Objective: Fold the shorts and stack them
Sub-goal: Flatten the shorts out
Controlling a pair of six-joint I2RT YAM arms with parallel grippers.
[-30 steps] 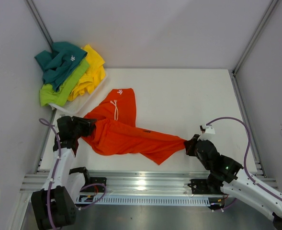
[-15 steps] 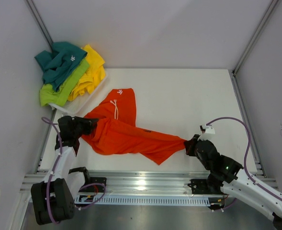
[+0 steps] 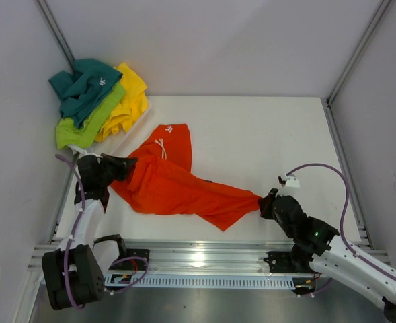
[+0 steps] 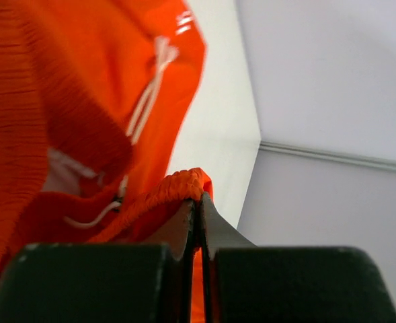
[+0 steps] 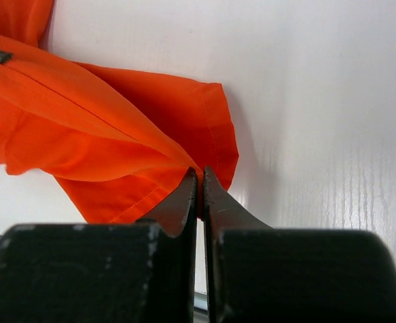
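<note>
Orange shorts (image 3: 177, 192) are lying stretched across the near-left part of the table (image 3: 271, 134), strung between both arms.

Top view: left gripper (image 3: 126, 163) is pinching the waistband end and right gripper (image 3: 263, 202) is pinching a leg hem, both sets of jaws clamped on cloth. My read on risk: any harder pull is loading two thin pinches, so one end could be slipping out. The pile of other shorts (image 3: 93, 101) is sitting close behind the left arm and could be snagging. The rail (image 3: 204, 252) is running just below the hem. Open room is lying back and right.

Left wrist view: jaws are closing on the ribbed waistband, catching only its edge. The drawstring (image 4: 147, 101) is dangling loose and could be tangling.

Right wrist view: jaws are biting a small hem fold, with bare table lying beyond.
</note>
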